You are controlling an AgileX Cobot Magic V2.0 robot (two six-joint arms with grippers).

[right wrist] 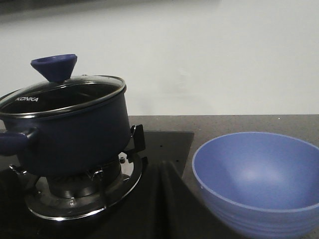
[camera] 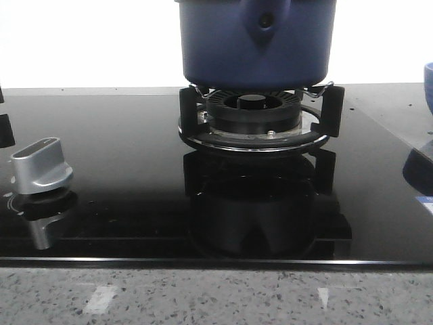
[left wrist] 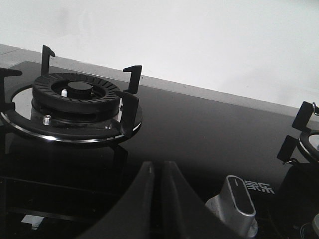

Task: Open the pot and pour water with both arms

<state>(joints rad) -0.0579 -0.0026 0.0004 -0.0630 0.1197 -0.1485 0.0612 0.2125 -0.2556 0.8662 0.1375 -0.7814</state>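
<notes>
- left gripper (left wrist: 157, 199): fingers pressed together over the hob (camera: 122, 176), knob (camera: 42, 164) near-right
- pot (camera: 257, 40) sits on the centre burner (camera: 254, 112), lid (right wrist: 62, 92) on, marked "KONKA"
- right gripper: fingers can't tell; bowl (right wrist: 256, 181) right, open glass in front

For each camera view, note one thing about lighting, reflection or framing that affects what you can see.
Front view: the bright white background is washed out, and the glossy black glass cooktop mirrors the burner. Left wrist view: the near dark fingers look soft. Right wrist view: dim, even light; the dark blue pot is cropped at the edge.
</notes>
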